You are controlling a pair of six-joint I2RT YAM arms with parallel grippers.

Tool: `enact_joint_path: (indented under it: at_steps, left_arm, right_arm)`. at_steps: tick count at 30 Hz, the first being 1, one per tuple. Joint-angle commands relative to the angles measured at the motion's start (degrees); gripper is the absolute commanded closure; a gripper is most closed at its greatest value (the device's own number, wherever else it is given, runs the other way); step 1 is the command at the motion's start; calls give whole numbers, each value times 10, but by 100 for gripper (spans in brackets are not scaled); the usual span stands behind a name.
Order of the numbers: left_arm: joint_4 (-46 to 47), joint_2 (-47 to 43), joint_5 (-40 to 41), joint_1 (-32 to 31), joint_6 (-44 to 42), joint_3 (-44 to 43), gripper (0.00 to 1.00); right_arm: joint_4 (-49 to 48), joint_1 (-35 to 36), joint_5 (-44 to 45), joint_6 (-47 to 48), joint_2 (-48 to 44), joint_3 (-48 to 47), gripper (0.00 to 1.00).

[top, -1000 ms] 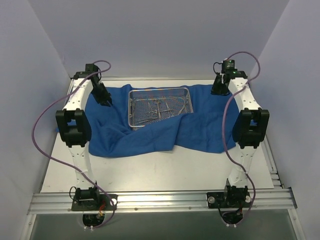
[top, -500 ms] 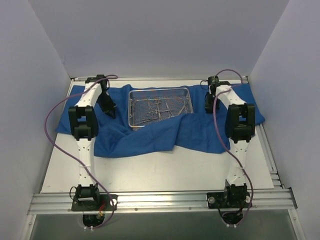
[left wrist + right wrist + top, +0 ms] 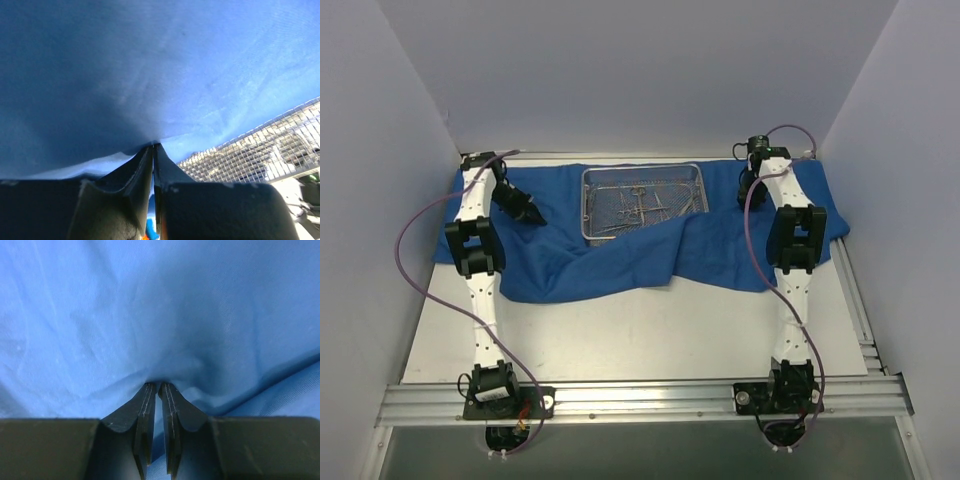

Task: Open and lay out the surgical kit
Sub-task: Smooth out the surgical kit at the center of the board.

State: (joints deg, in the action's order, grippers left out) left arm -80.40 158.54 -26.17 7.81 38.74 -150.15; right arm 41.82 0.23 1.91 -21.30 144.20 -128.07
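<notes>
The royal-blue cloth wrap (image 3: 580, 270) lies spread on the table (image 3: 650, 340), with the wire-mesh tray (image 3: 584, 205) of instruments (image 3: 638, 200) sitting on it at the back. A hard tug could drag or tip the tray. The left pincer (image 3: 153, 146), nearly closed, pinches the cloth. The right pincer (image 3: 156, 385) stands a slit apart with cloth puckered at its tips, and its hold is unclear.

The cloth (image 3: 620, 268) spread wider, its side corners reaching farther out toward 9 and 3 o'clock, while its near edge drew back toward 12. The tray (image 3: 586, 205) slid slightly toward 12 o'clock. The right gripper (image 3: 746, 194) dipped toward 6, then pulled back.
</notes>
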Motion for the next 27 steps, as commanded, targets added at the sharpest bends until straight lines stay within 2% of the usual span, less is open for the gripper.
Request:
enact_joint_path:
  at_steps: [1,3,7,10,13,21,27]
  left_arm:
    - [123,67,62,12,21,-18,84]
    - [137,79,46,17,34,-34,84]
    - [148,114,13,26,52,-99,85]
    - [190,117,0,36,68,-88,85]
    - [190,118,3,47,70,-88,85]
    - [183,60,47,70,45,11,85]
    - [153,71,72,104,27,-19,85]
  right_arm:
    - [26,-26,36,5,120,-29,86]
    - [40,-36,21,-6,133,-49,86]
    - [2,-43,-9,-16,105,10,86]
    - [7,-42,-13,-11,107,3,86]
    - [9,-42,-30,-5,108,-6,85]
    - [14,-44,-39,-8,128,-55,80]
    - [19,-46,-40,-1,130,-64,78]
